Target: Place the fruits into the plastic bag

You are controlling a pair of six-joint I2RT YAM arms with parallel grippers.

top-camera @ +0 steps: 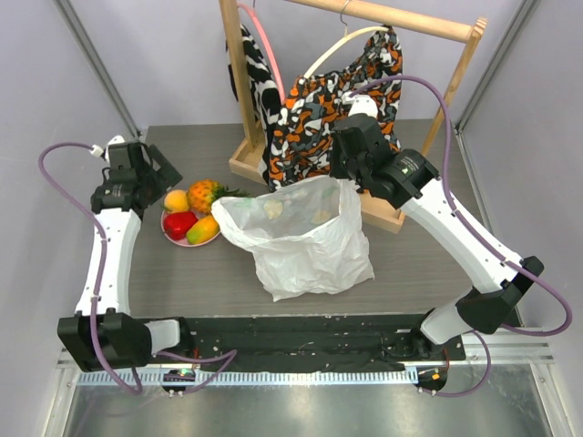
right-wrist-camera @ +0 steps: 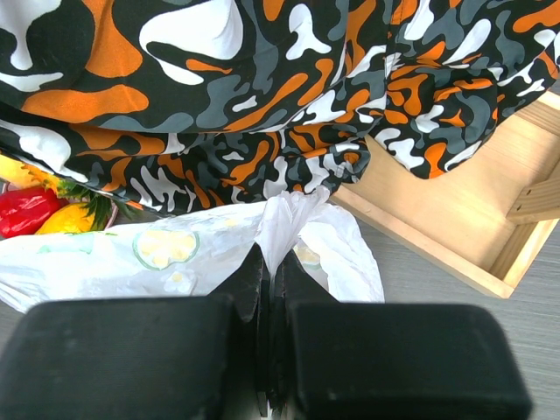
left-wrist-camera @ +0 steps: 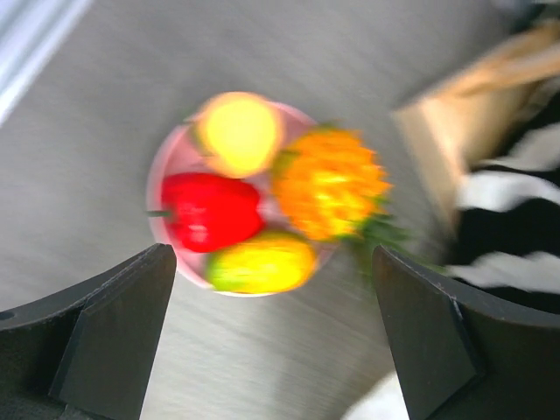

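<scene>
A: What sits nearest the arm bases on the table (top-camera: 182, 282)?

B: The plastic bag (top-camera: 305, 241), standing mid-table with its mouth open upward. Just to its left, a pink plate (top-camera: 169, 233) carries four fruits (left-wrist-camera: 210, 210). The red fruit (top-camera: 179, 224) and the mango (top-camera: 204, 230) are on the near side. The yellow-orange round one (top-camera: 176, 199) and the pineapple (top-camera: 206, 193) are behind them.

A: And the left pincer (top-camera: 167, 173)?

B: Spread wide, holding nothing, hanging over the plate's far left. Only its wrist camera looks down between both fingers onto the fruits, though blurred.

A: The right one?

B: The right pincer (right-wrist-camera: 267, 273) is at the bag's far rim, jaws pressed together. From overhead the fingertips are hard to make out. The wrist camera shows a bunched fold of white plastic pinched at them. It also shows a fruit print on the bag, only faint patches from above.

A: Farthest back?

B: A patterned cloth (top-camera: 328, 100) hangs from a wooden rack (top-camera: 239, 82) just behind the bag. The right wrist view shows its hem draped over the rack's base.
</scene>
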